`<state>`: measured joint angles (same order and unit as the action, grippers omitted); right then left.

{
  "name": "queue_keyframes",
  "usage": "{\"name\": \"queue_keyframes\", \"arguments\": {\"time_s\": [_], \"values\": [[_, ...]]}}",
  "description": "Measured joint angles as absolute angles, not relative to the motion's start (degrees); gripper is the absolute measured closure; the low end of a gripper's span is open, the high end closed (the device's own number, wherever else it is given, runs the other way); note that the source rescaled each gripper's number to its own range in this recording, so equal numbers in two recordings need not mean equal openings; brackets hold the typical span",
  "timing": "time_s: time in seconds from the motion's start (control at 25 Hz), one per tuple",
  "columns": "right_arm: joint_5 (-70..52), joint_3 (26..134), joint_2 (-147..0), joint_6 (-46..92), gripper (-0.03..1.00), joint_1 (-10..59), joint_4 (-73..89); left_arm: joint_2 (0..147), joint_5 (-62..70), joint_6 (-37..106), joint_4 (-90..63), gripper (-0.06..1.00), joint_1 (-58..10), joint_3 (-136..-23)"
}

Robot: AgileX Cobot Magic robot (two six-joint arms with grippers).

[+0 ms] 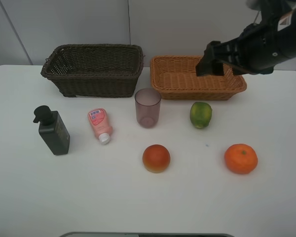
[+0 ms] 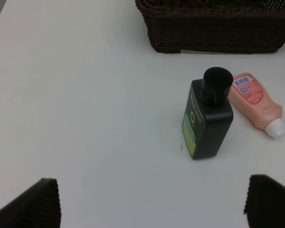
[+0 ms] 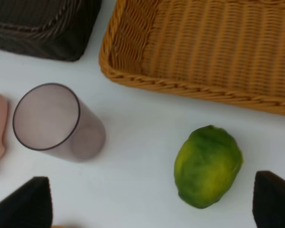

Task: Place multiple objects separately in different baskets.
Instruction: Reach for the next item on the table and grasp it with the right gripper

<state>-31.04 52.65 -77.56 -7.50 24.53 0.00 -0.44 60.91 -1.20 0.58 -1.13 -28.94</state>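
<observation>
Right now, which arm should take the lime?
Right. The right gripper hangs open over the tan basket, just behind the lime, which shows between its fingers in the right wrist view. The left gripper, also open, looks down at the pump bottle and pink tube, far to the left.

Across the upper part of the high view, the deep basket stands at left and the shallow basket at right, near each other but apart. Below them runs a row (all on the table): bottle far left, then tube, cup at centre, and lime to its right. Lower still, the peach lies at centre and the tangerine at right.
</observation>
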Motion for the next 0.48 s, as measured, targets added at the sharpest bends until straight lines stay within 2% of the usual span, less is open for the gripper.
{"name": "queue_keyframes", "arguments": {"time_s": [0.24, 0.48], "values": [[-39.8, 58.1, -85.1, -10.6, 0.16, 25.0, 0.0, -0.4, 60.9, -1.2, 0.6, -0.06, -1.1, -28.9], [-41.2, 58.4, -89.6, -15.8, 0.15, 25.0, -4.8, -0.4, 60.9, -1.2, 0.6, -0.06, -1.1, -28.9]]}}
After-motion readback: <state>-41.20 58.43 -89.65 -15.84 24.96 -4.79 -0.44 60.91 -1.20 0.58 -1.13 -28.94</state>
